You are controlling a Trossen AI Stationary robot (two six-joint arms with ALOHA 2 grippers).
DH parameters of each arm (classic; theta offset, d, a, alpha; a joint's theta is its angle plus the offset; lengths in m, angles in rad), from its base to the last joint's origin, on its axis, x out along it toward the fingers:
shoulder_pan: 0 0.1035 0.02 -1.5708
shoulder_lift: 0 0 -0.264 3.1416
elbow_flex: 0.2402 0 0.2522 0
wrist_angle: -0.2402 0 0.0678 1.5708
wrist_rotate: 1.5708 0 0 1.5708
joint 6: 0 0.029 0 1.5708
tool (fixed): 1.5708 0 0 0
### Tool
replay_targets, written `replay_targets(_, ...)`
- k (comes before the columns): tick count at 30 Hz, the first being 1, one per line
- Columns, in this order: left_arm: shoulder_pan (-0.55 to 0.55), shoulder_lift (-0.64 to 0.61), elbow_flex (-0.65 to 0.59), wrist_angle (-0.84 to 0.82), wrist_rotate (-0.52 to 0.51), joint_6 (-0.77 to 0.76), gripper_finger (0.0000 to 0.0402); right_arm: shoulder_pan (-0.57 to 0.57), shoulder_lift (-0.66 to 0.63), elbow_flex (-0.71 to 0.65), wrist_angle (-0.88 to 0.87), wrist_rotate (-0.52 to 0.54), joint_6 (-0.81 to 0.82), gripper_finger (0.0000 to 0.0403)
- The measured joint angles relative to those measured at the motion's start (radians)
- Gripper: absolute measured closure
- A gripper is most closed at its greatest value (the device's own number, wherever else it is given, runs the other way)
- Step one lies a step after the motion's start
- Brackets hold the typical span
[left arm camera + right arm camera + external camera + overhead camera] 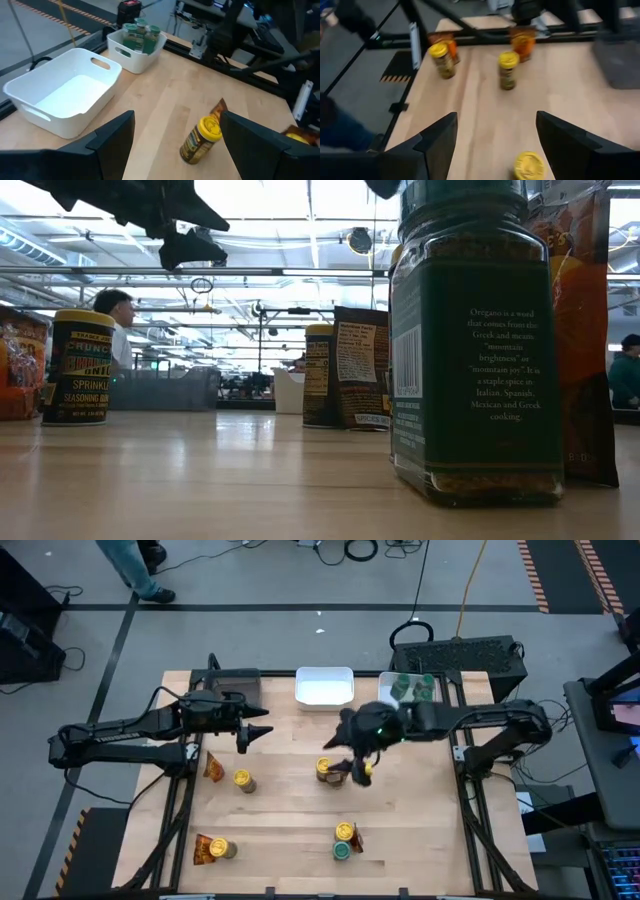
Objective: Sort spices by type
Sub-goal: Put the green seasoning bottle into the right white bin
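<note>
Both pincers are seen with their fingers spread wide and nothing held. The right pincer (pixel 352 772) (pixel 496 115) is hung over the middle of the table (pixel 290 815), and one yellow-lidded jar (pixel 325 770) (pixel 530 165) is found just below it, between the open fingers but untouched, with a brown packet (pixel 338 778) beside it. The left pincer (pixel 265 728) (pixel 177 115) is held above the table's left part, with nothing under it. Four yellow-lidded jars are counted in all: the one under the right pincer, a second (pixel 242 780) between the two pincers and nearer the left one, a third (pixel 224 850) well apart from both at the near left, and a fourth (pixel 345 832) at the near edge, on the right pincer's side. Four brown packets (pixel 214 766) appear to be present, though the one by the right pincer is partly hidden: the others lie close to the left pincer, by the third jar (pixel 207 850) and by the fourth (pixel 356 838). One green-lidded jar (pixel 342 851) is stood touching the fourth yellow one. Beyond the right pincer, three green-lidded jars (pixel 140 35) are held in a white tray (pixel 385 680); an empty white tray (pixel 324 672) is set beside it.
</note>
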Motion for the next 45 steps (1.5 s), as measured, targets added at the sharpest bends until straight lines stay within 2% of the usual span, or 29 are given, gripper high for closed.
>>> replay_targets(18, 0.0, 0.0, 0.0, -0.023, 0.148, 0.087, 0.0107, 0.307, 0.249, 0.015, 0.139, -0.027, -0.042, 0.0151)
replay_targets(22, 0.0, 0.0, 0.0, -0.05, 0.182, 0.091, 0.0107, 0.352, 0.322, 0.084, 0.063, -0.025, -0.077, 0.0151)
replay_targets(27, 0.0, 0.0, 0.0, -0.064, 0.186, 0.091, 0.0107, 0.397, 0.432, 0.207, -0.138, -0.021, -0.212, 0.0151)
replay_targets(31, 0.0, 0.0, 0.0, -0.065, 0.186, 0.091, 0.0107, 0.405, 0.488, 0.283, -0.256, -0.015, -0.259, 0.0151)
replay_targets(45, 0.0, 0.0, 0.0, -0.079, 0.186, 0.12, 0.0107, 0.404, 0.508, 0.293, -0.31, -0.019, -0.254, 0.0151)
